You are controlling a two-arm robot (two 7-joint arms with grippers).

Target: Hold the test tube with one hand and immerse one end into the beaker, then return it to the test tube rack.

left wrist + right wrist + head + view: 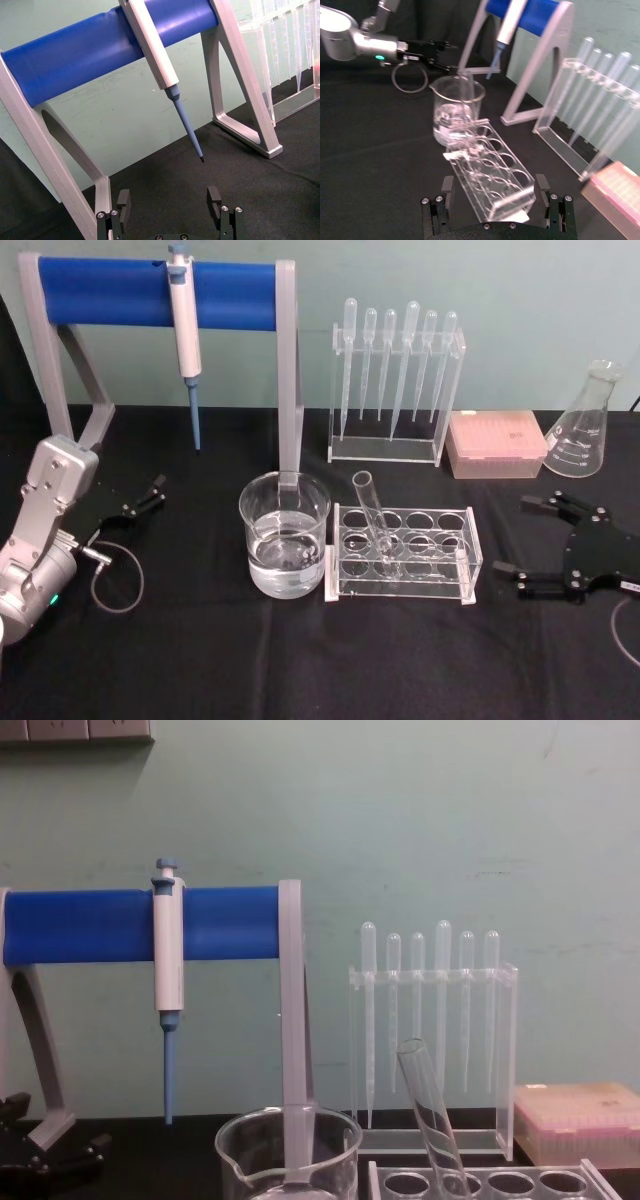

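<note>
We are holding our right tool [520,537] wide open and empty, low over the tabletop [200,670] at 3 o'clock of the rack [472,550]. The test tube [372,520] is standing in a hole near the rack's left end, its open rim leaning toward 11 o'clock, nothing gripping it. The beaker [285,530], holding clear liquid, is sitting just beside the rack at 9 o'clock. Our left tool [145,498], also spread open and empty, is hanging at 9 o'clock of the beaker.
</note>
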